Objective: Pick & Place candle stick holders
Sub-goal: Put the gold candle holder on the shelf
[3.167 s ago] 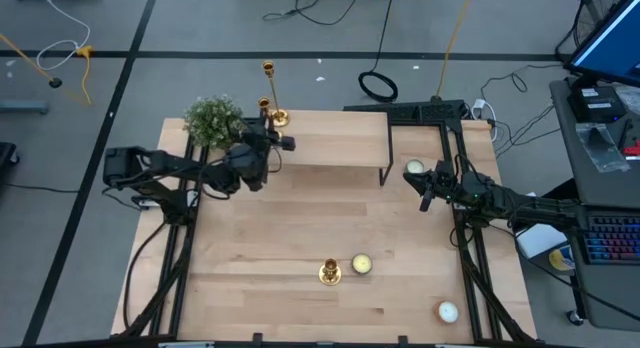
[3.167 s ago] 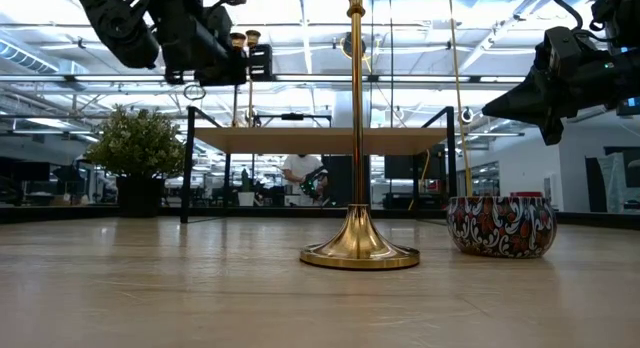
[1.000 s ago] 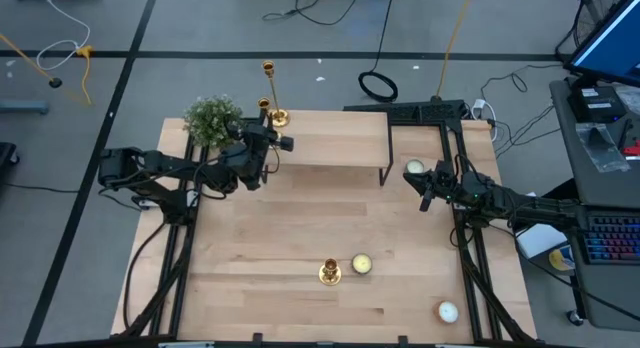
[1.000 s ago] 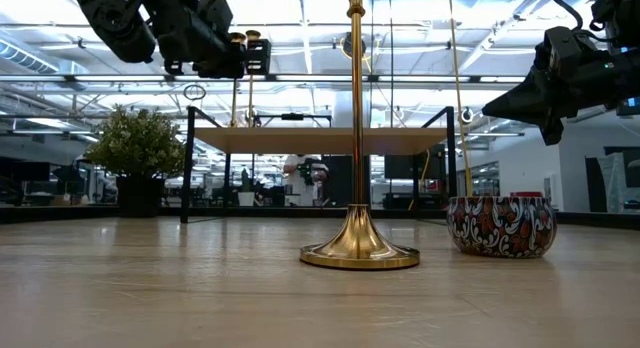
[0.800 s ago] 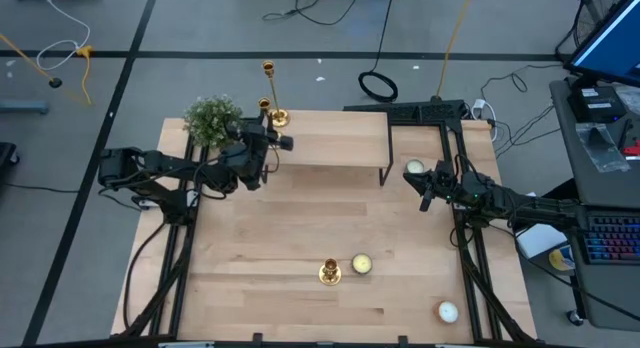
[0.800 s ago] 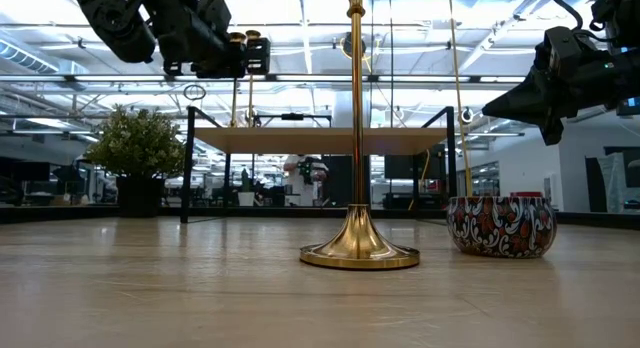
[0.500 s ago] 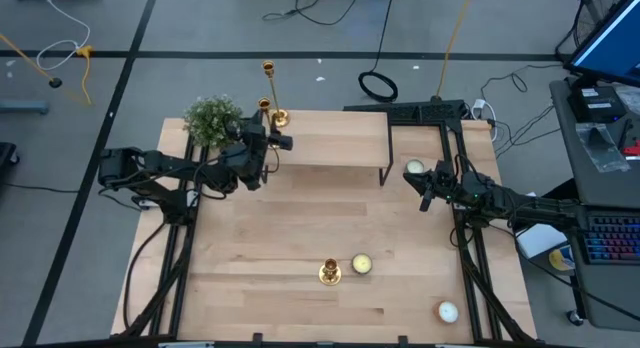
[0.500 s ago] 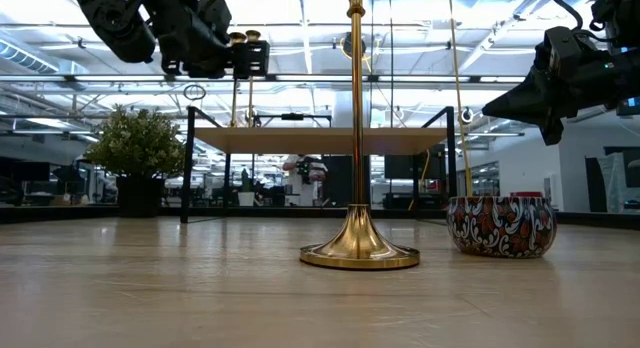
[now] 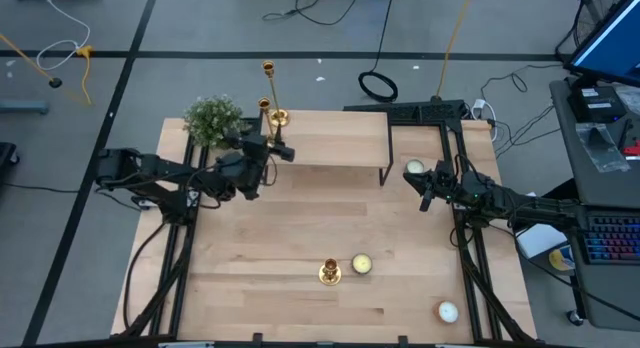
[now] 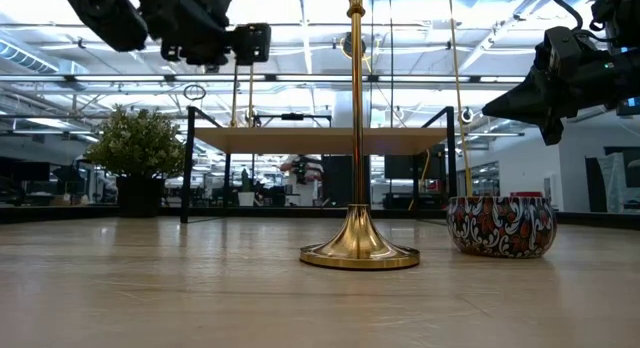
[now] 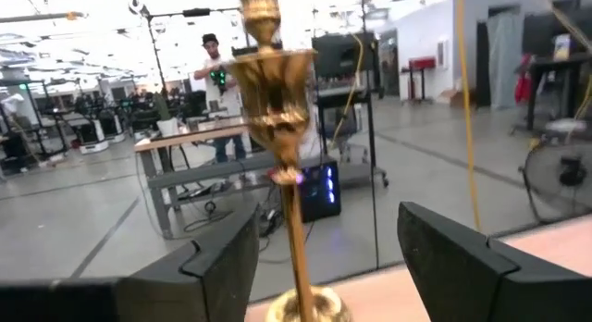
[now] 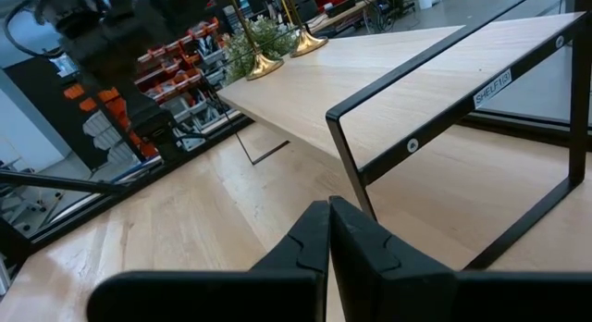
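While the left gripper [image 9: 283, 153] hovers over the raised wooden shelf [image 9: 330, 138] at the far side of the table [image 9: 300, 238], its jaws stand apart with nothing between them. The left wrist view shows its two dark fingers [image 11: 217, 257] spread to either side of a brass candle stick holder [image 11: 277, 91] that stands upright just ahead of them, its stem clear of both pads. From above, two candle stick holders stand close together at the shelf's far left corner — a tall one [image 9: 268, 83] and a shorter one [image 9: 264, 110] — beside the small potted plant [image 9: 212, 119].

A third candle stick holder [image 10: 355, 128] stands upright on the table's near side, its round flared base flat on the wood. Just beside it sits a patterned candle tin [image 10: 500, 226]; another candle tin [image 9: 447, 311] lies near the right front corner, and a third [image 9: 414, 169] rests by the shelf's black frame [image 12: 435, 128].

The right gripper [image 9: 427, 194] waits at the table's right edge — fingers pressed together, empty — aimed toward the shelf frame. A person [image 11: 215, 68] stands in the room beyond.
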